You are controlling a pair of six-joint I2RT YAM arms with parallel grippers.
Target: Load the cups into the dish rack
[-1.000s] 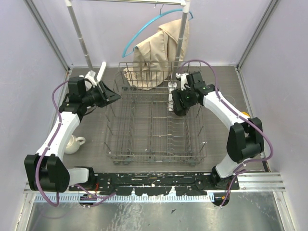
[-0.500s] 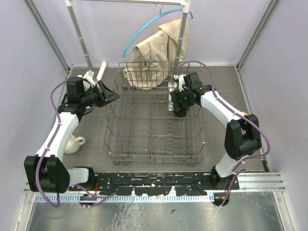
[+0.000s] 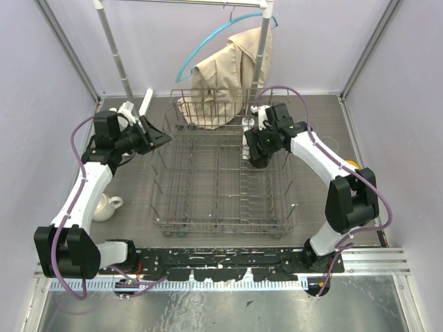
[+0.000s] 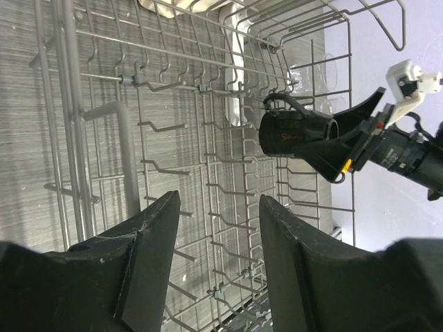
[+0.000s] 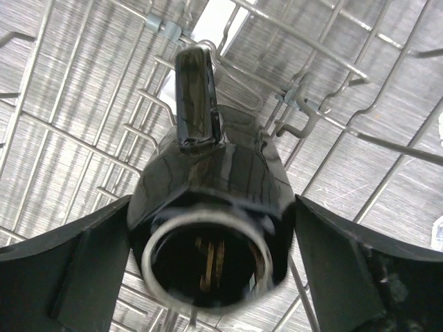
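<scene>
left gripper (image 4: 220,207): your fingers are spread apart with nothing between them, sitting at the left edge of the dish rack (image 3: 221,225).
right gripper (image 5: 211,207): you're opening around the black mug's body to release it, one finger on each side.
black mug: upside down over the tines at the rack's right, base facing your wrist cam, handle turned clear of both fingers.
white mug (image 3: 104,206): on the table (image 3: 138,200), left of the rack beside your left arm.
yellow mug (image 3: 351,164): right of the rack, mostly hidden behind your right arm.
glass tumbler (image 4: 322,69): shows through the wires past the black mug; can't tell exactly where it stands.
background: beige garment (image 3: 232,69) and blue hanger (image 3: 208,41) on the clothes rail (image 3: 114,48).
</scene>
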